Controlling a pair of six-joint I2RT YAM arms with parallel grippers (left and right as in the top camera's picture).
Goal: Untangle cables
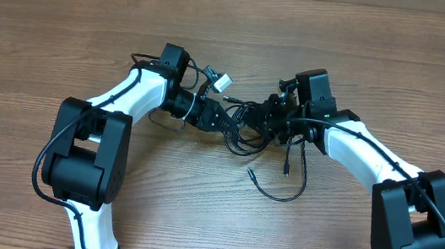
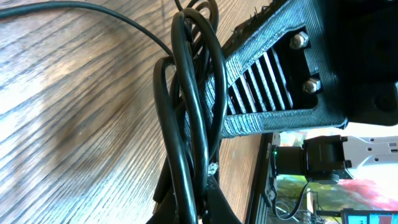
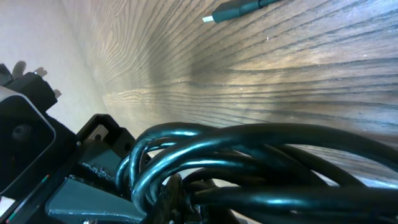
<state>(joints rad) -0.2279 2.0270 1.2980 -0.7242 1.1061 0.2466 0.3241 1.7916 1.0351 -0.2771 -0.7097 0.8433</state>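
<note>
Scene: two white-and-black robot arms meet over a wooden table (image 1: 66, 12). Both reach into a single knot (image 1: 247, 129) of thin black cables (image 2: 186, 124).

Knot: it is held above the table midway between the two arms, several loops wound tightly together. It is the reference point for every position below.

Left gripper (image 1: 224, 123): it touches the knot's left edge. Its fingers are together, and in the left wrist view the strands run straight down into them, so it appears to be clamped on the cables. This is probably an anchor, holding one side fixed.

Right gripper (image 1: 272, 120): it touches the knot's right edge. Its fingers are together too, and the right wrist view shows glossy loops (image 3: 249, 162) bunched right at their base, so it seems to be pinching a strand. With a grip on each side, the arms could draw the loops apart.

Loose ends: a slack loop trails from the knot toward the robot and ends in a small plug (image 1: 249, 172). It lies free, outside either grip.

Progress: the knot looks dense, so the untangling seems to be at an early stage.

Risk: pulling on opposite sides could tighten the loops rather than free them.
</note>
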